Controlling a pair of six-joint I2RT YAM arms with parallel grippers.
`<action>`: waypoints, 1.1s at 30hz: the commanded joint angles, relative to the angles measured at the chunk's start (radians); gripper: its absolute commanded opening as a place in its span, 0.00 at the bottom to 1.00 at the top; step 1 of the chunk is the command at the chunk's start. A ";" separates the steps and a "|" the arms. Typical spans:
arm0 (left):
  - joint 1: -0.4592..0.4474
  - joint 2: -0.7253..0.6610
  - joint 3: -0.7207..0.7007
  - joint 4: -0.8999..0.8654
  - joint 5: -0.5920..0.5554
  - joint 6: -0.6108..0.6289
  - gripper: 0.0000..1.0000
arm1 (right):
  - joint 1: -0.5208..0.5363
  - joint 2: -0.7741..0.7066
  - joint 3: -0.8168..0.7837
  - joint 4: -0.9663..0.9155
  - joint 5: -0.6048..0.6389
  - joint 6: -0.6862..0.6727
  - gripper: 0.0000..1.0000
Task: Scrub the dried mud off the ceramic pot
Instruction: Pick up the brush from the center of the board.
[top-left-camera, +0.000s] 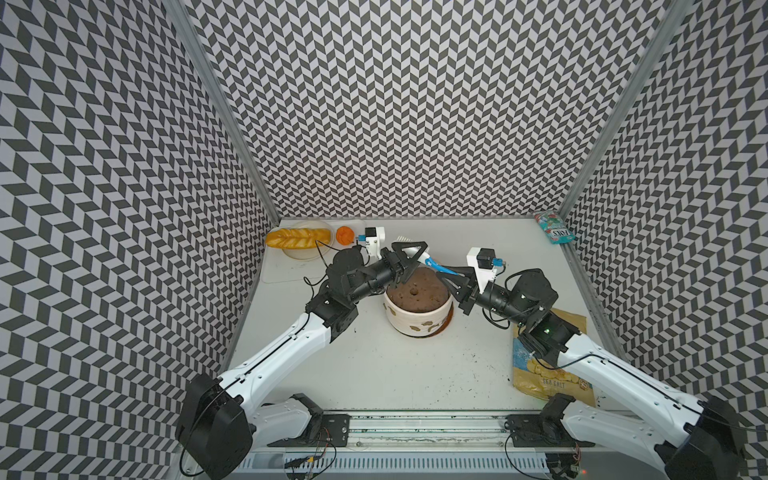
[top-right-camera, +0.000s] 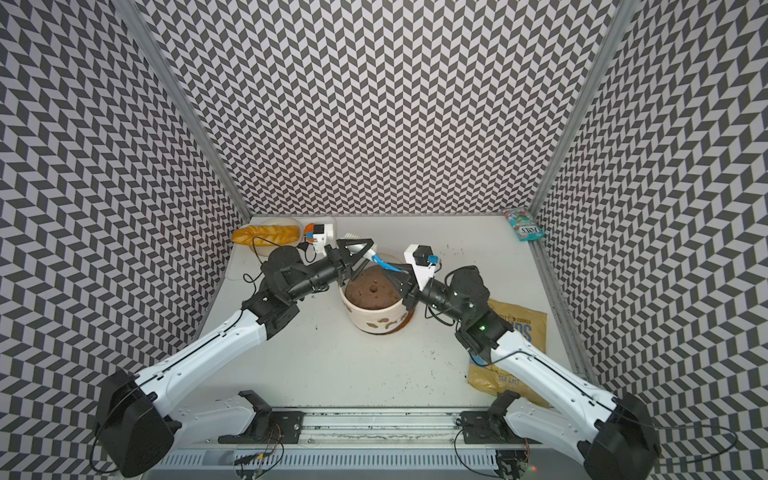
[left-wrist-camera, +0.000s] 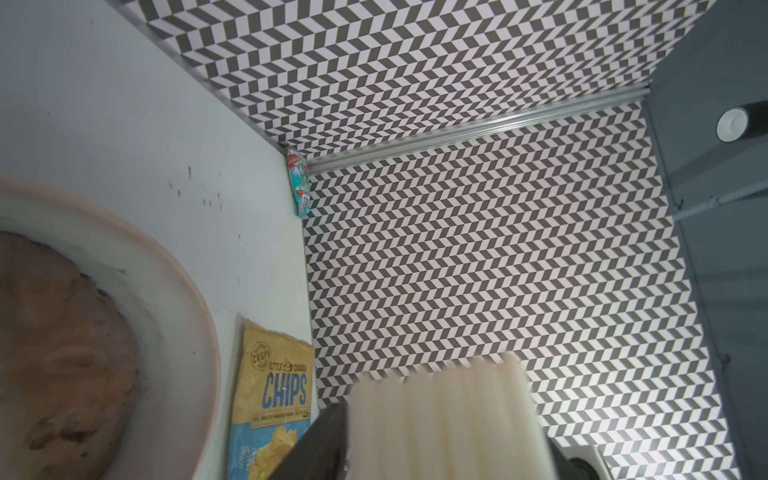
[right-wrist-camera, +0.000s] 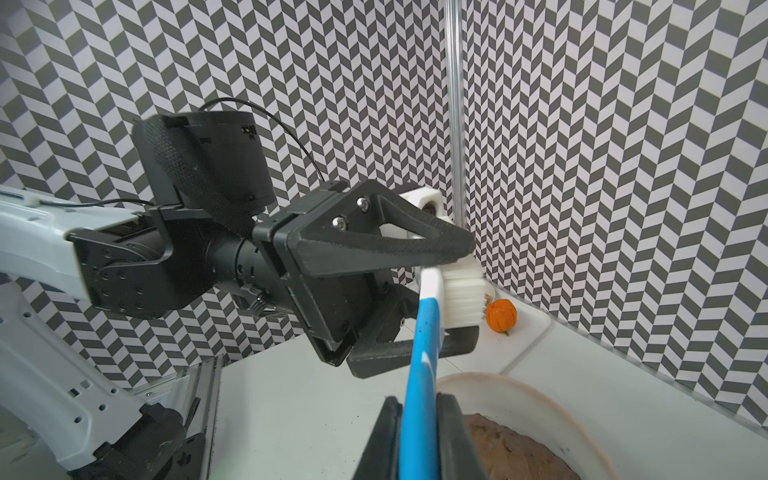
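— Right pincer (right-wrist-camera: 419, 403) grips the brush (right-wrist-camera: 422, 370) by its blue handle. Left pincer (right-wrist-camera: 467, 295) stands wide round the bristles, seemingly clear.
— Then draw left straight back first. Pot (top-left-camera: 415, 320) sits centre-frame between the arms, so press the bristles flat on the mud spots (top-left-camera: 427, 323) along its near wall.

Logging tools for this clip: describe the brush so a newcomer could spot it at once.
At the middle of the table stands a cream pot of brown soil. Above its far rim slants the brush, handle pinched in the right gripper. Only it has a blue handle and white bristles.
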 joint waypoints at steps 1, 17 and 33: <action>0.012 0.007 0.032 -0.027 0.019 0.057 0.68 | 0.000 -0.030 0.051 -0.014 0.009 -0.047 0.00; 0.090 -0.079 0.118 -0.380 0.042 0.345 0.80 | -0.003 -0.090 0.117 -0.332 0.030 -0.146 0.00; 0.030 -0.087 -0.003 -0.158 0.029 0.121 0.70 | 0.005 -0.054 0.093 -0.206 -0.023 -0.100 0.00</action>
